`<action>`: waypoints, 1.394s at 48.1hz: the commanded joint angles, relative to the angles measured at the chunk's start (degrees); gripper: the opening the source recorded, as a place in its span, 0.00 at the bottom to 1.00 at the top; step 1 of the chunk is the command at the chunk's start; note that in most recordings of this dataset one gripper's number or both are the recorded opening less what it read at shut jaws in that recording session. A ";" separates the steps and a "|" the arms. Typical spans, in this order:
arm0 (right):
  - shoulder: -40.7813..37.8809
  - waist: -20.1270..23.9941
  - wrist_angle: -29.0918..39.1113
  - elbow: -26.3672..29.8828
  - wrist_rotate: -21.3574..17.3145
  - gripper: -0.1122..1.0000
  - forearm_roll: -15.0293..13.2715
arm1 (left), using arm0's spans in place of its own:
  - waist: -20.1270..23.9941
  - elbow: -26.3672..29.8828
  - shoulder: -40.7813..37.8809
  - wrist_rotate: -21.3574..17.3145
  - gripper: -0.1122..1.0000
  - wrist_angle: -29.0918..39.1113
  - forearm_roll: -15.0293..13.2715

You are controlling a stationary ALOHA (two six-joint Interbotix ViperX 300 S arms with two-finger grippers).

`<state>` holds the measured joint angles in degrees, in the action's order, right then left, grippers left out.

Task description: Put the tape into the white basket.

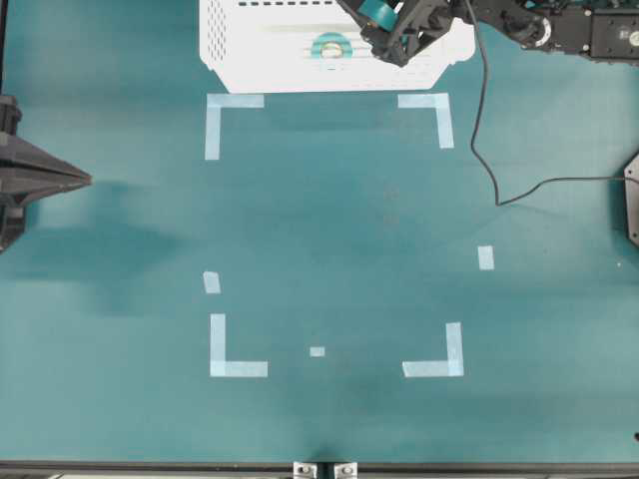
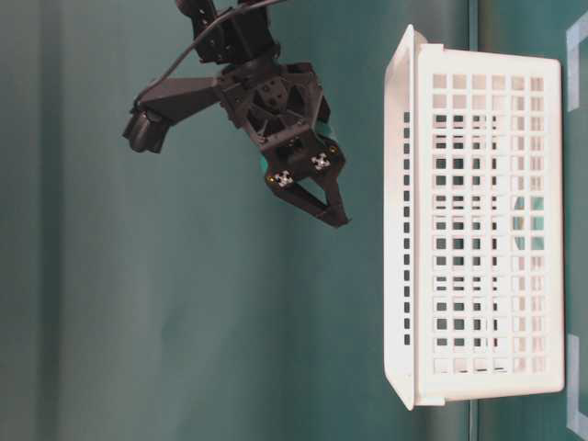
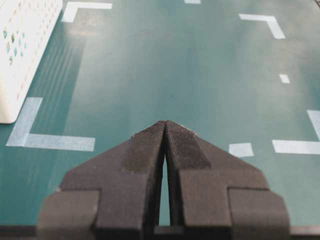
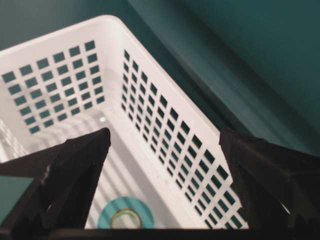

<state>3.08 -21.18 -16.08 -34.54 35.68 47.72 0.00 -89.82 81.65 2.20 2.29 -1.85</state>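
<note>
Hovering above the white basket (image 4: pixel 150 90), the right hand (image 4: pixel 165 145) gapes empty over the tape (image 4: pixel 124 212); left hand (image 3: pixel 165 150) together.

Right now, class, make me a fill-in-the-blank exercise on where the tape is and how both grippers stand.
1. The tape lies on the bottom of the white ____.
2. The right gripper hangs above the white basket with its jaws ____.
3. The left gripper has its jaws ____.

Missing words: basket; open; shut
</note>
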 commanded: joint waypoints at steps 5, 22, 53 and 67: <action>4.57 1.23 4.39 -0.18 0.00 0.99 -0.26 | 0.26 0.79 -0.44 -0.09 0.01 -0.18 0.00; 16.96 8.17 7.38 -8.17 0.35 0.99 -3.16 | 0.18 0.79 -0.44 -0.09 0.01 -0.18 0.00; 26.28 20.57 1.85 -20.48 -1.32 0.99 -6.33 | 0.26 0.79 -0.44 -0.09 0.01 -0.18 0.00; 32.87 21.27 2.11 -26.28 -1.32 0.99 -6.33 | 0.26 0.70 -0.44 -0.09 0.01 -0.18 0.00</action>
<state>33.40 -0.35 -13.71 -60.38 34.45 41.57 0.09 -89.82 81.74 2.20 2.37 -1.85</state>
